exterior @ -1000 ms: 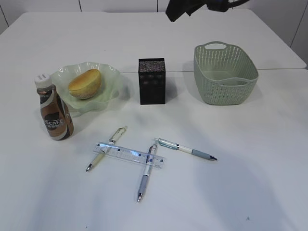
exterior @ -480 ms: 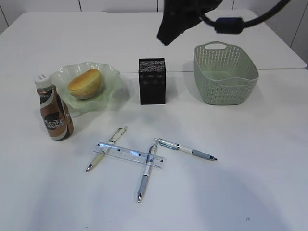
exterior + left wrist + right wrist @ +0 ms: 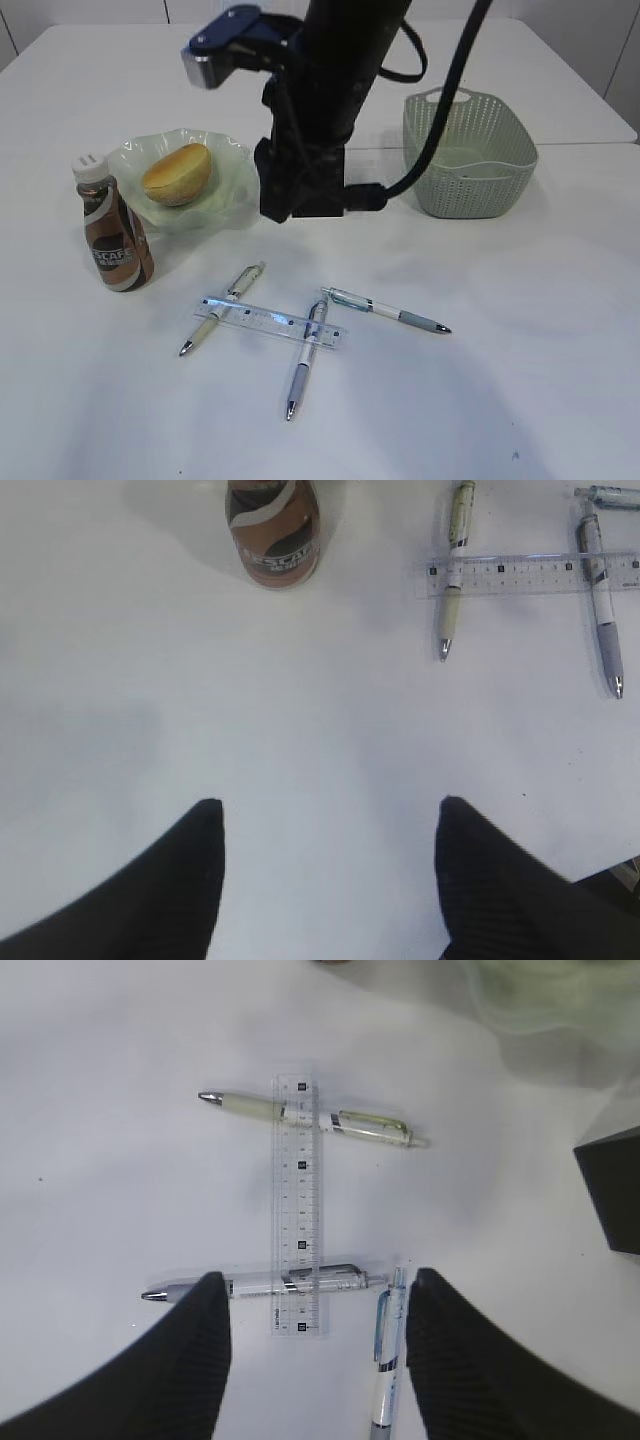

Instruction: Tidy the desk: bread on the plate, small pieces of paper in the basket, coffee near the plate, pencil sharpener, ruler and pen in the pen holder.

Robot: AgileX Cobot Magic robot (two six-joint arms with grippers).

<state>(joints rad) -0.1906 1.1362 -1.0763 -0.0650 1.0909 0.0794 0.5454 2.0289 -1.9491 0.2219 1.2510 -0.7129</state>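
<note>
The bread (image 3: pixel 177 173) sits on the plate (image 3: pixel 228 160) and the coffee (image 3: pixel 113 238) stands just beside that plate, so those two placements look done. The ruler (image 3: pixel 272 320) lies flat on the desk (image 3: pixel 520 350), bridging two pens: a pale green pen (image 3: pixel 222 308) and a grey-barrelled pen (image 3: pixel 304 358); a third pen (image 3: pixel 385 310) lies just beside them. The right gripper (image 3: pixel 318 1360) hovers over this cluster, jaws apart and empty, probably lining up to pick a pen or the ruler. The left gripper (image 3: pixel 330 880) also stands open and empty, over bare desk in front of the coffee. The pen holder (image 3: pixel 335 195) is mostly hidden behind the right arm (image 3: pixel 320 110); the basket (image 3: pixel 468 152) stands to the right of it. Half a second earlier this arm was only a dark shape at the top edge and the holder was fully visible; the objects themselves have not shifted.
</note>
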